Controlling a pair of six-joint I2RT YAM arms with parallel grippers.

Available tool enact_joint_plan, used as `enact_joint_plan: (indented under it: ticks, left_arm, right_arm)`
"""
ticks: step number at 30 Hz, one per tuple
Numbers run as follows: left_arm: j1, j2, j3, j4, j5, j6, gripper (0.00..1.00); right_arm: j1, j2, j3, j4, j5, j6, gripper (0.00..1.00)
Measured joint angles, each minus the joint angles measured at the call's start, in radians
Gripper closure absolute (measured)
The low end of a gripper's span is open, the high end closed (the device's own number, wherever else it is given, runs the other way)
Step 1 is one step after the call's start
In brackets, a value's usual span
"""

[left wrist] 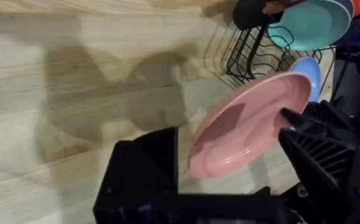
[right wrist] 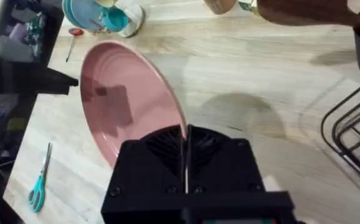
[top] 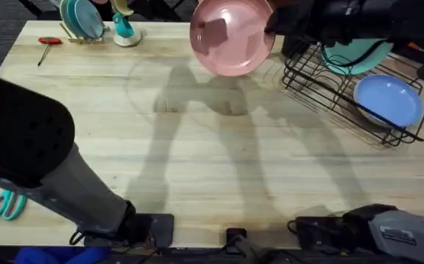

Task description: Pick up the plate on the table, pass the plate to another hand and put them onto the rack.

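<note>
The pink plate hangs tilted in the air over the far middle of the table, just left of the rack. My right gripper is shut on the plate's right rim. In the right wrist view the fingers pinch the rim of the plate. The left arm rises large and dark at the left. My left gripper is open, and the plate shows beyond the gap between its fingers. The black wire rack stands to the right of the plate.
The rack holds a teal-green plate and a light blue plate. A small wooden stand with teal plates and a teal cup sit at the back left. A red screwdriver and teal scissors lie along the left side.
</note>
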Motion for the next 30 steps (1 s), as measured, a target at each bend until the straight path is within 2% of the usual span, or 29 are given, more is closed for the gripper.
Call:
enact_joint_plan:
  ticks: [10, 17, 23, 30]
  left_arm:
    - [0.000, 0.000, 0.004, 0.000, 0.000, 0.000, 0.005]
    - [0.002, -0.025, 0.052, 0.002, 0.000, 0.000, 0.005]
    - [0.021, -0.111, 0.075, 0.005, 0.001, 0.000, 0.006]
    - [0.057, -0.202, 0.085, 0.008, 0.002, 0.000, 0.006]
  right_arm:
    - [0.000, 0.000, 0.000, 0.017, 0.007, -0.004, 0.971]
    - [-0.032, 0.000, 0.000, 0.022, 0.007, -0.061, 0.971]
    - [-0.111, -0.036, 0.000, 0.028, 0.008, -0.151, 0.971]
    - [-0.241, -0.142, 0.000, 0.028, 0.011, -0.247, 0.971]
